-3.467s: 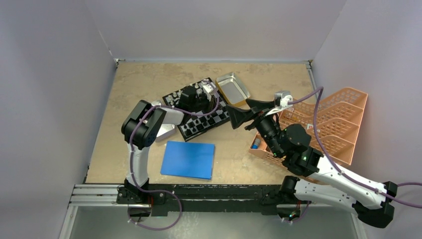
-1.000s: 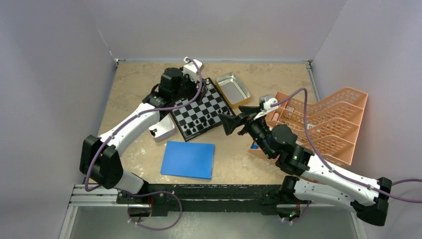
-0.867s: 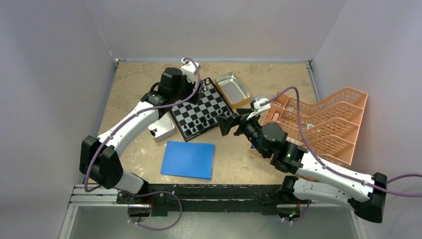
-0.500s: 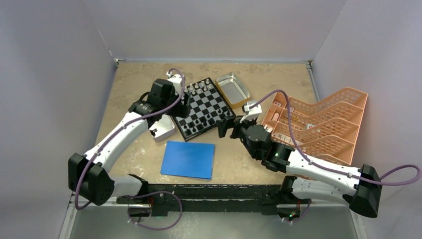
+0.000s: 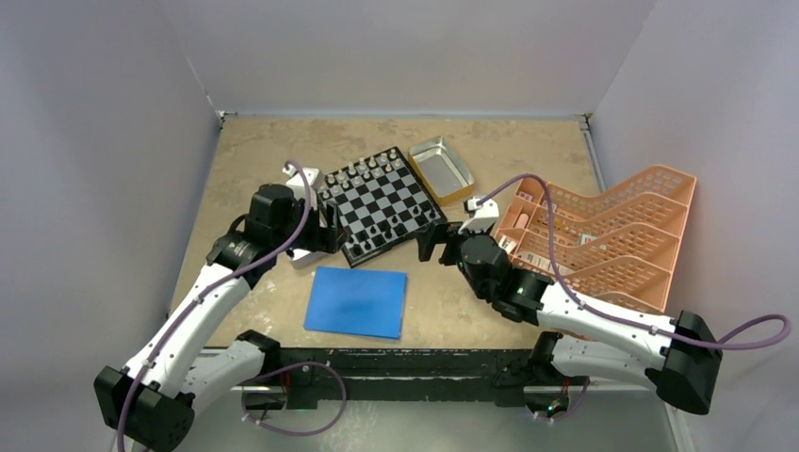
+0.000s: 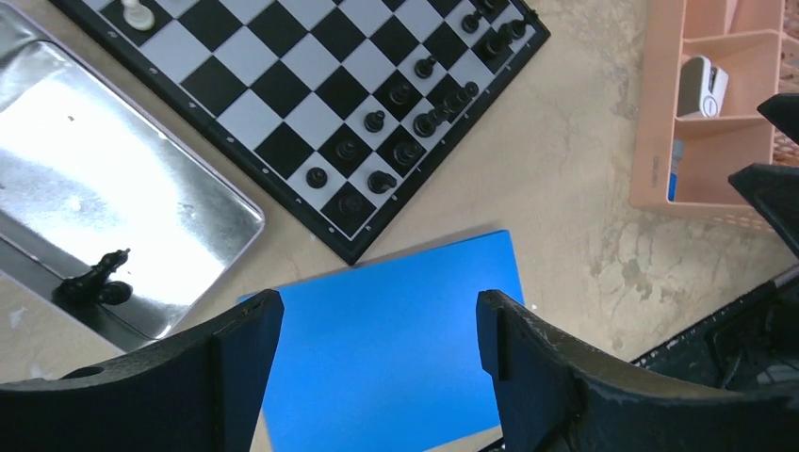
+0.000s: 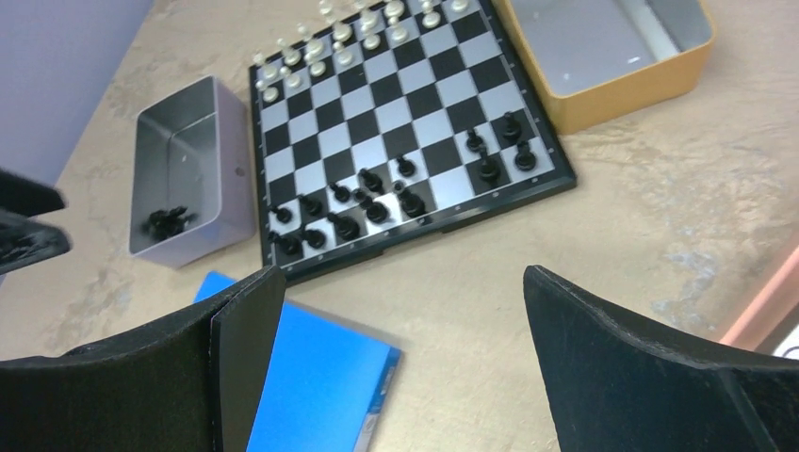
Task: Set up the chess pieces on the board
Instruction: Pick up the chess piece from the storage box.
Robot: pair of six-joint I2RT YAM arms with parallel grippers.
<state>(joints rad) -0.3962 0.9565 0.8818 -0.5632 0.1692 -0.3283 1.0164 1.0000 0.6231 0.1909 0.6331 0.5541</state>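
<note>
Board (image 7: 415, 113) looks nearly set, two black pieces (image 7: 168, 221) left in the tray (image 7: 179, 141) at its 9 o'clock, left gripper (image 6: 377, 311) and right gripper (image 7: 403, 282) both spread wide, holding nothing.

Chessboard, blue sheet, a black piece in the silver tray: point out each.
chessboard (image 7: 396, 113), right wrist view, a centre square
blue sheet (image 6: 377, 348), left wrist view, middle of its face
black piece (image 6: 89, 285), left wrist view, its body

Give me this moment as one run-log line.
left gripper: open, empty | right gripper: open, empty | board: partly set | two black pieces in metal tray
</note>
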